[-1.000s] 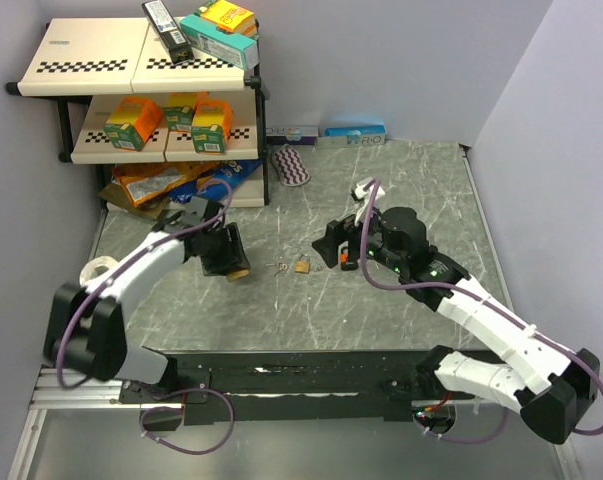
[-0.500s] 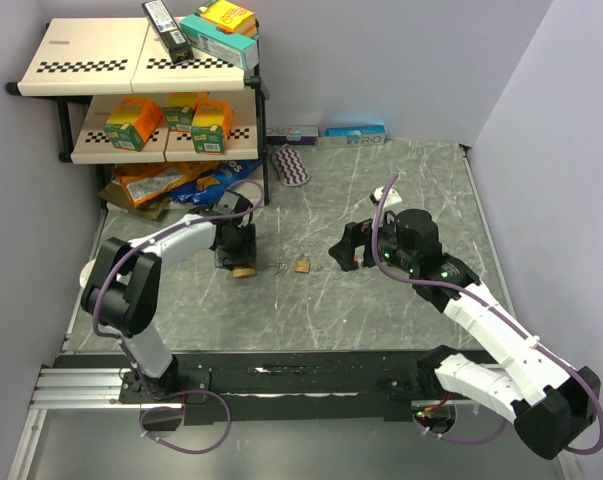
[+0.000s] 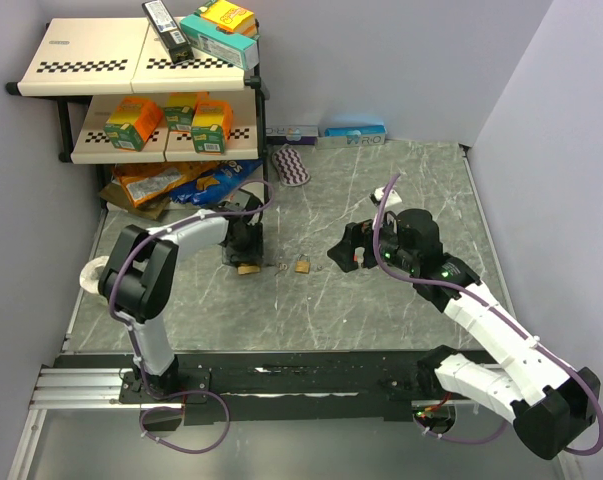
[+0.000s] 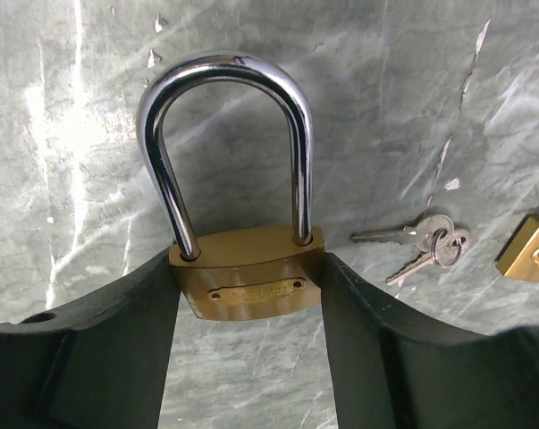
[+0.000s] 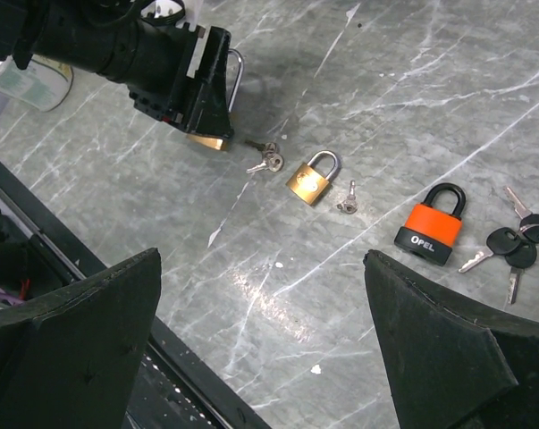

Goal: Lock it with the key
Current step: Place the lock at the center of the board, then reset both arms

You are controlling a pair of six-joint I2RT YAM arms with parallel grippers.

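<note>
Here, stage: the lock is being set down, so this looks late in the task.
Left gripper [image 3: 243, 252]: jaws roughly half apart, clamped on the two flanks of the padlock body and holding nothing else.
Padlock [image 4: 248, 284]: brass, lying flat on the table [image 3: 401, 190], at 9 o'clock from the table centre in the top view.
Shackle [image 4: 224, 70]: points to 12 o'clock in the left wrist view, and both legs appear seated in the body.
Reason for grip: the jaws have lowered the padlock to the table and are about to let go of it. The keyway itself is not visible.
Keys [image 4: 425, 241]: two on a ring, at 3 o'clock of the padlock, near it but apart.
Small padlock [image 4: 530, 252]: brass, beyond the keys, also at 3 o'clock.
Right gripper [image 3: 341, 250]: spread as wide as it goes and empty, hovering at 3 o'clock of the small padlock.
Loose key [image 5: 348, 204]: just beside the small padlock.
Orange padlock [image 5: 429, 231]: farther along at 3 o'clock, untouched.
Risk: which key fits cannot be told from here.
</note>
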